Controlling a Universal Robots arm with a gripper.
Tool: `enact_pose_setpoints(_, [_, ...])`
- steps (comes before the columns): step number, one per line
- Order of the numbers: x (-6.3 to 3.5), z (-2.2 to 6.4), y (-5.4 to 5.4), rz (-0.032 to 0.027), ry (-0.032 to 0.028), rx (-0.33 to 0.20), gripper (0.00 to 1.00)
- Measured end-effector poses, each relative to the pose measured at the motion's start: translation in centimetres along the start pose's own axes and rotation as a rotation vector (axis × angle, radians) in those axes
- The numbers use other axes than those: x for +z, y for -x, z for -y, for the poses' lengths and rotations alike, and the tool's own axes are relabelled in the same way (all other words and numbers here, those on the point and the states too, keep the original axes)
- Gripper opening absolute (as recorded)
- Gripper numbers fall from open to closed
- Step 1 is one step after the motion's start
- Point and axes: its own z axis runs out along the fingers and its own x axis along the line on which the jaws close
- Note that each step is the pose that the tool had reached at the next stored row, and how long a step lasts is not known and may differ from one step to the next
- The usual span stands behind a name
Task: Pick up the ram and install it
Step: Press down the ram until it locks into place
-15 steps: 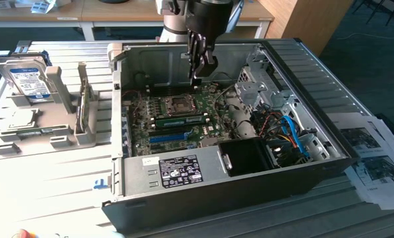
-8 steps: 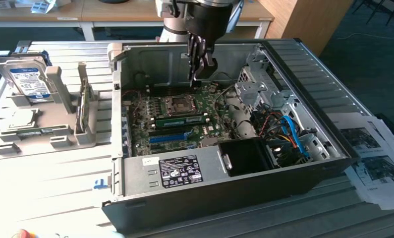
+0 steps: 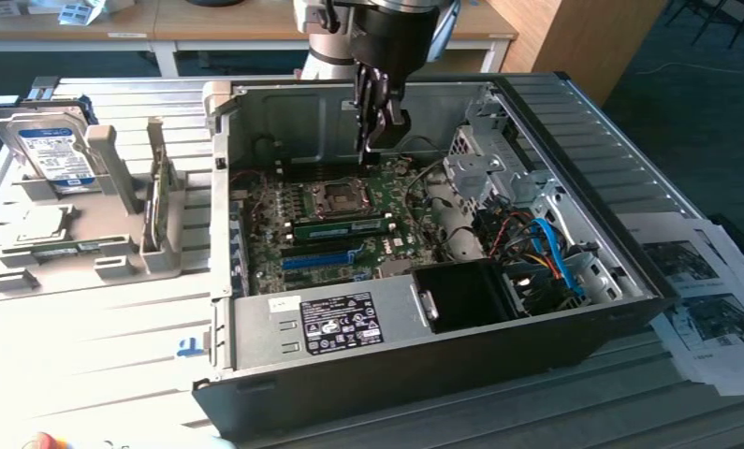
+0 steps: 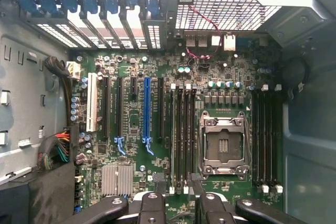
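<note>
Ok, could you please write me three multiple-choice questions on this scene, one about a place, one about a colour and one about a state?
1. Where is the gripper relative to the computer case?
A. outside it, to the exterior view's left
B. inside the open case, above the motherboard
C. outside it, to the exterior view's right

2. What colour is the long expansion slot that stands out among the black ones?
A. red
B. blue
C. yellow

3. What state is the gripper in?
A. open, holding nothing
B. shut, holding nothing
C. shut on a screw

Answers:
1. B, since it hangs between the case walls, over the board.
2. B, since the wrist view shows that slot in blue.
3. A, since the jaws stand apart in the wrist view with nothing between them.
</note>
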Motion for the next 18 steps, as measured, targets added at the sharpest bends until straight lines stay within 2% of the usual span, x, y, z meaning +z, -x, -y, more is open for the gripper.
enact_pose_setpoints(6, [0.00, 0.00, 0.00, 0.0000, 0.0000, 0.000, 0.30])
enact_pose_setpoints(9, [0.00, 0.00, 0.00, 0.0000, 0.0000, 0.000, 0.11])
enact_pose_setpoints(18, [0.00, 0.00, 0.00, 0.0000, 0.0000, 0.000, 0.10])
